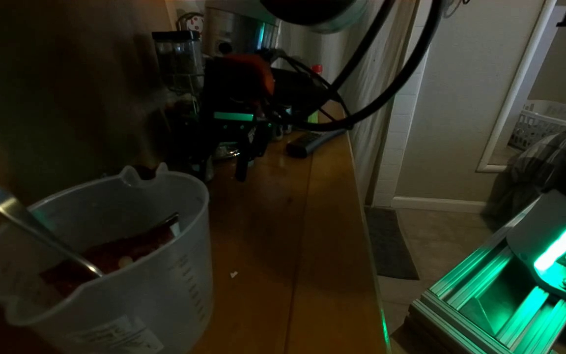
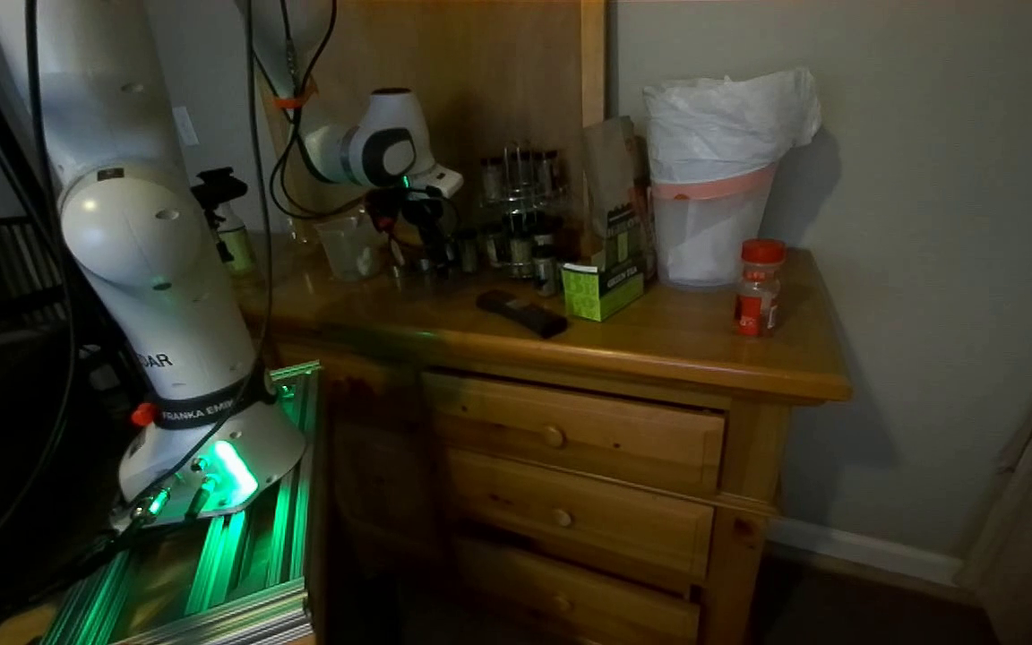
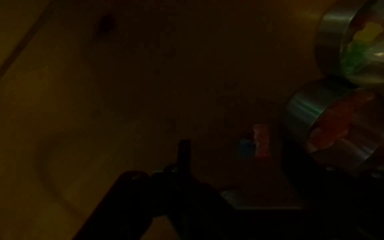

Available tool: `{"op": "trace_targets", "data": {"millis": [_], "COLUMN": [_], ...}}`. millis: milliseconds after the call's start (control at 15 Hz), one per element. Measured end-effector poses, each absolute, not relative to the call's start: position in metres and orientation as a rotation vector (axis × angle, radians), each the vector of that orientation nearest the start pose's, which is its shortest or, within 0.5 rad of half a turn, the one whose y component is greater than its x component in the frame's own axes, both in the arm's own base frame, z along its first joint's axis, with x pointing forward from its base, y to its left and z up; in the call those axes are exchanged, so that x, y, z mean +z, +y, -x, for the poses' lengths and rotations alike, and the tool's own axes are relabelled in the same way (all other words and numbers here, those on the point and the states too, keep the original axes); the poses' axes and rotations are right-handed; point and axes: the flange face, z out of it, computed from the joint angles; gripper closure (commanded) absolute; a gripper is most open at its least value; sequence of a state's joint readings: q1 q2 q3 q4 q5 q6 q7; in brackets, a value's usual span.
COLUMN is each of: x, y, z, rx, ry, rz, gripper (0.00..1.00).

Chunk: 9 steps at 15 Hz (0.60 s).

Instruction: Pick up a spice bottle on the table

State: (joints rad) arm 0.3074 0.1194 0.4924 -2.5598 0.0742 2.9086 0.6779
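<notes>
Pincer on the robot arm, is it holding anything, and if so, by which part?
Nothing: in the wrist view, the pincer stands open, and the small pink piece seen in its gap is not gripped.

I read "FRANKA EMI" on black band (image 2: 202,413), lower left; "DAR" on link (image 2: 180,309) above; "GREEN TEA" on box (image 2: 604,288), mid-frame.

Plastic jug (image 1: 157,290) partly below an exterior view's lower edge, fingers (image 3: 184,158) indistinct in the dark wrist view

The end effector (image 3: 237,146) gapes over the table (image 3: 165,83) (containers (image 3: 300,111) alongside).
</notes>
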Motion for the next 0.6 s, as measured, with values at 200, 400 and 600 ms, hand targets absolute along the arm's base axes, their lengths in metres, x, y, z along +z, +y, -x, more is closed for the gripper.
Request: {"op": "trace_targets", "data": {"millis": [200,400,600], "x": [0.25,0.251,0.251], "y": [0.346,0.355,0.363], "z": [-0.333,-0.33,-0.327], "rx": [-0.181,-0.193,-0.211], "ry": [-0.075,-0.118,-0.165], "rz": [2.913,2.913,2.918], "gripper": [0.4,0.43,0.48]}}
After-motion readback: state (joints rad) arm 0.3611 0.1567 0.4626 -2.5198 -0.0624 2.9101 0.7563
